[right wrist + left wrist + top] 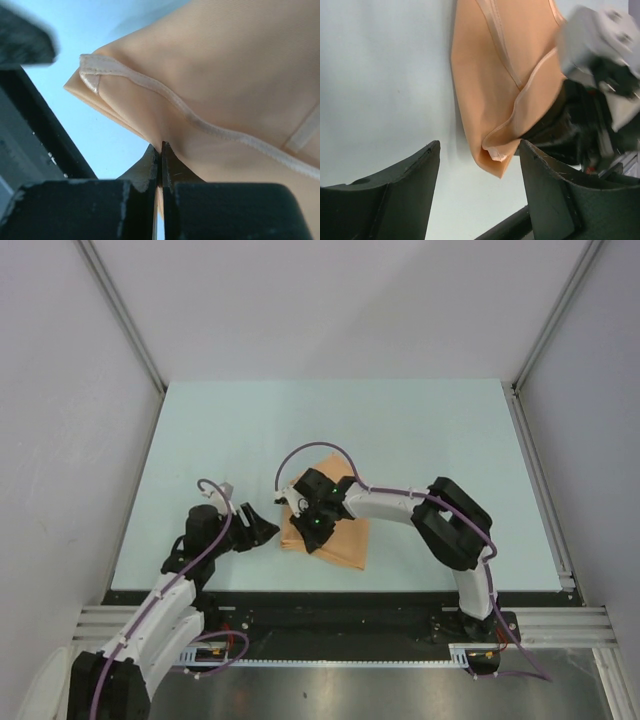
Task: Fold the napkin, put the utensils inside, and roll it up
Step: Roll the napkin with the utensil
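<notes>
The peach-orange napkin (pixel 345 545) lies folded on the pale table, just in front of the arms. My right gripper (pixel 311 536) is down at its left part, shut on a pinch of the cloth. In the right wrist view the jaws (pixel 161 148) are pressed together, with a fold of the napkin (pixel 225 75) between them and a hemmed corner lying flat beyond. My left gripper (pixel 268 530) stands open just left of the cloth. In the left wrist view the napkin's (pixel 495 75) pointed corner lies beyond the spread fingertips (pixel 480 147), touching neither. The utensils are out of view.
The light blue-green table (pixel 220 440) is ringed by grey walls with metal rails at the sides. A black strip and aluminium rail (pixel 350 625) run along the near edge, close behind both grippers. The right arm's black wrist (pixel 580 125) sits immediately right of my left fingers.
</notes>
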